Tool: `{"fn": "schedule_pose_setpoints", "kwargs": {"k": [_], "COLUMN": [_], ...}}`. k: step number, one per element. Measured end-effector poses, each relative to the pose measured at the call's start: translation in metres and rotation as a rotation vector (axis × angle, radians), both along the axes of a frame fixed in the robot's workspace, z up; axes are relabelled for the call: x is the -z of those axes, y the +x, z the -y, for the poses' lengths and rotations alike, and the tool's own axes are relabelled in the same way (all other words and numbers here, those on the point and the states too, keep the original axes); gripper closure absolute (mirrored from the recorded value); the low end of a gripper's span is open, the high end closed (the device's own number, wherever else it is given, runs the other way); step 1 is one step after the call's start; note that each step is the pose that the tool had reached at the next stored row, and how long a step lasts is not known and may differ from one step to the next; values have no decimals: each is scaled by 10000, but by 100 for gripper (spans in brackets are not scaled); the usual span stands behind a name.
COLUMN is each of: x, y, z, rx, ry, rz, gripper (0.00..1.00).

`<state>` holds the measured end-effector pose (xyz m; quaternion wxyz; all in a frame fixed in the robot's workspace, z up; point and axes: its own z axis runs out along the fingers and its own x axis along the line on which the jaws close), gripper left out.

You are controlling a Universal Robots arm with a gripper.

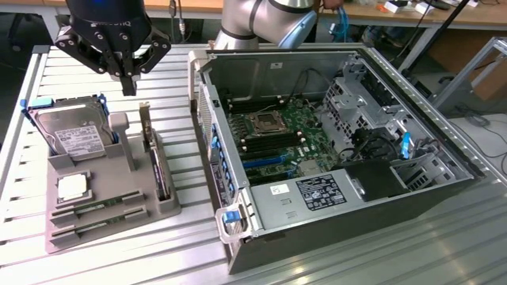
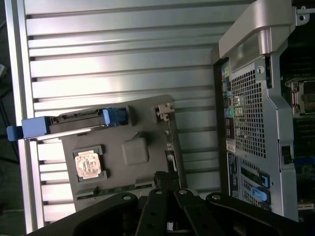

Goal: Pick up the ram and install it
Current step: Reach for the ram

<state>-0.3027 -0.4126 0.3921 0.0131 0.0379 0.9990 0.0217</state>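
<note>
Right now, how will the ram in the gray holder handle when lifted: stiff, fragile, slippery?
The ram is a thin, narrow board, so probably stiff and light. It sits low in a slot of the gray holder, so it may bind if pulled at an angle. Its exposed edge is slim, so a grip could slip.

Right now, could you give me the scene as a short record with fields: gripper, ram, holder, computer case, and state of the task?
gripper: shut, holding nothing, hanging above the holder's right side
ram: green sticks, seemingly two, standing on edge in the holder's near slots, apart from the gripper
holder: grey tray on the slatted table, also carrying a hard drive, processor chip and expansion card
computer case: open, at the exterior view's right of the holder, motherboard exposed
task state: ram not yet picked up
</note>
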Motion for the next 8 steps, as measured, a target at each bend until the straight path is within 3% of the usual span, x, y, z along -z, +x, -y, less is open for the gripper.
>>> {"fn": "schedule_pose_setpoints", "kwargs": {"k": [8], "x": [1], "y": [0], "z": [50], "rx": [1], "ry": [0], "rz": [1], "gripper": [90]}}
